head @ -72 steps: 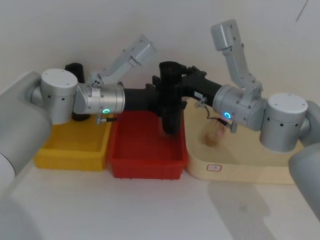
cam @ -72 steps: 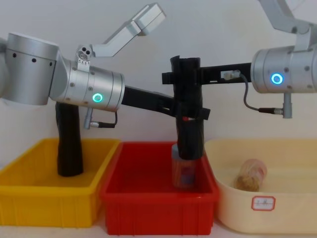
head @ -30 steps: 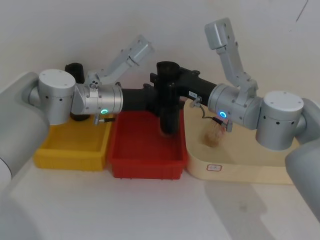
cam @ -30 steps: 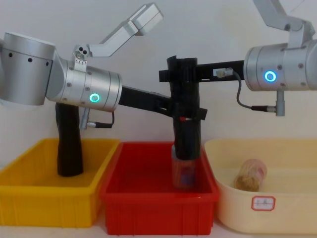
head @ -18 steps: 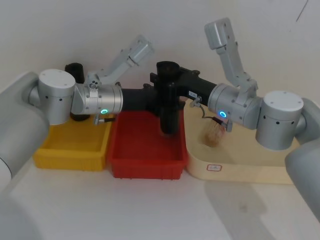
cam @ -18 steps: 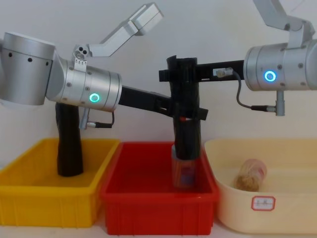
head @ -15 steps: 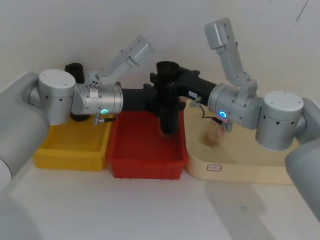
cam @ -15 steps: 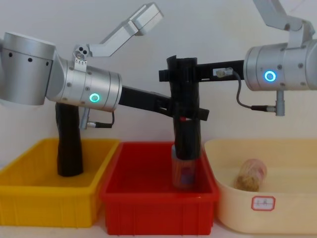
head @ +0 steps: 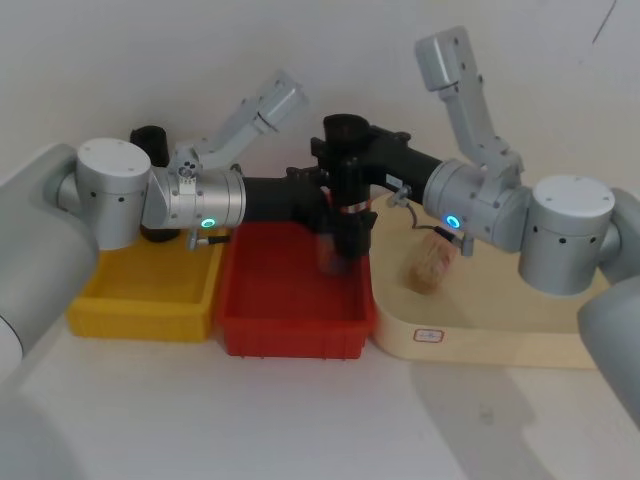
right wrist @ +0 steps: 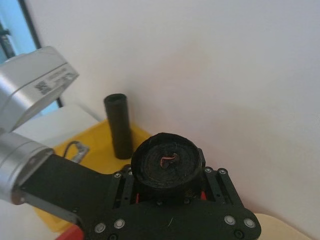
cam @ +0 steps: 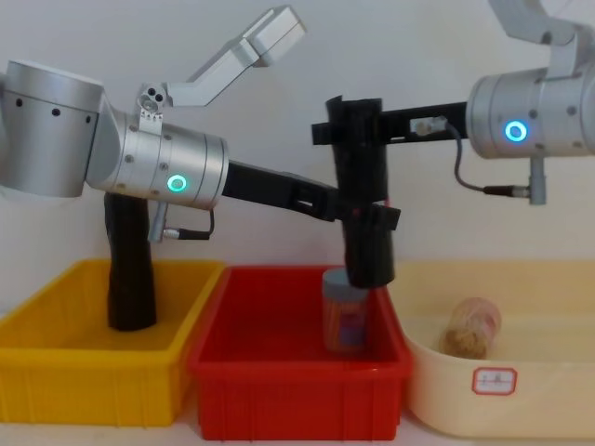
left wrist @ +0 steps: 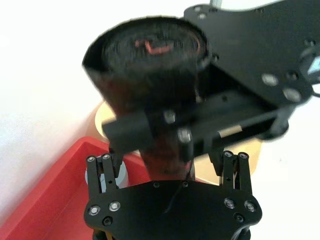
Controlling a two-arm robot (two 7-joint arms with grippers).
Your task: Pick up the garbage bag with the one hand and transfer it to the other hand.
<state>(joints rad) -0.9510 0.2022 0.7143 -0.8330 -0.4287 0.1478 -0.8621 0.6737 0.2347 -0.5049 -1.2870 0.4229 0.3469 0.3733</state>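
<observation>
The garbage bag [cam: 364, 177], a tall black roll with a red-and-white band, hangs upright above the red bin's right end. My right gripper [cam: 349, 133], on the blue-ringed arm, is shut on the bag's upper part; the right wrist view shows the bag's top [right wrist: 167, 161] clamped in the right gripper [right wrist: 167, 176]. My left gripper [cam: 368, 216], on the green-ringed arm, straddles the bag's lower part. In the left wrist view its fingers [left wrist: 102, 167] stand wide of the bag [left wrist: 150, 70] with a gap on each side, so the left gripper [left wrist: 167, 162] is open.
A plain black roll [cam: 130, 269] stands in the yellow bin [cam: 56, 372] on the left. The red bin [cam: 297, 395] holds a clear jar [cam: 342, 321] just under the bag. On the right, the cream tray [cam: 521, 400] holds a brown jar [cam: 469, 325] lying down.
The right arm has carried the bag a little right and up, away from the jar. The left arm has stayed in place, with the bag now shifted between its fingers.
</observation>
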